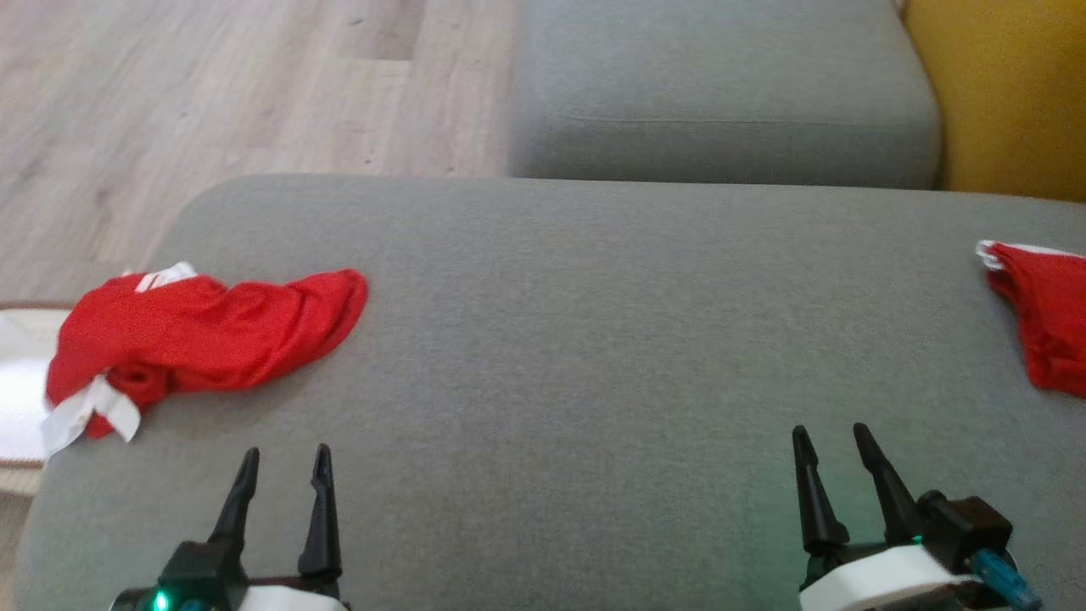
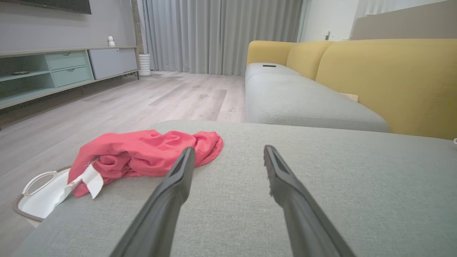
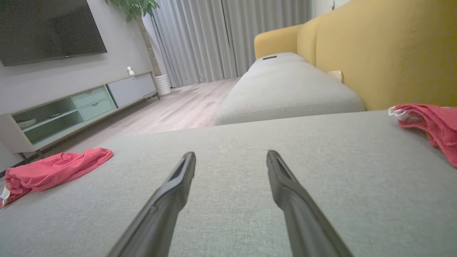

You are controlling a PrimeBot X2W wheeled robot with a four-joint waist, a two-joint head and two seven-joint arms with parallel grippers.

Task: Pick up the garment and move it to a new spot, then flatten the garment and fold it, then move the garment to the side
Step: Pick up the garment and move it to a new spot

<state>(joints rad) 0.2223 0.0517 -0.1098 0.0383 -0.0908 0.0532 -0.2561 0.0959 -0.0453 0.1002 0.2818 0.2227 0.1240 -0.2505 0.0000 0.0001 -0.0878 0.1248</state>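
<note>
Where the garment (image 1: pixel 212 331) droops, a white-lined basket (image 1: pixel 19 399) sits below.

A broad grey fabric seat (image 1: pixel 594 356) takes the near ground; beyond it, to the right, a second grey seat (image 1: pixel 721 85) runs away along a mustard-yellow backrest (image 2: pixel 392 78); pale wood-plank floor (image 1: pixel 212 93) lies to the left and far; a low cabinet (image 2: pixel 64 67) with mint drawers stands against the grey left wall (image 3: pixel 53 78) under a dark television (image 3: pixel 46 28); grey floor-length curtains (image 2: pixel 214 35) close the far end, a potted plant (image 3: pixel 135 7) beside them; the light is soft and even.
</note>
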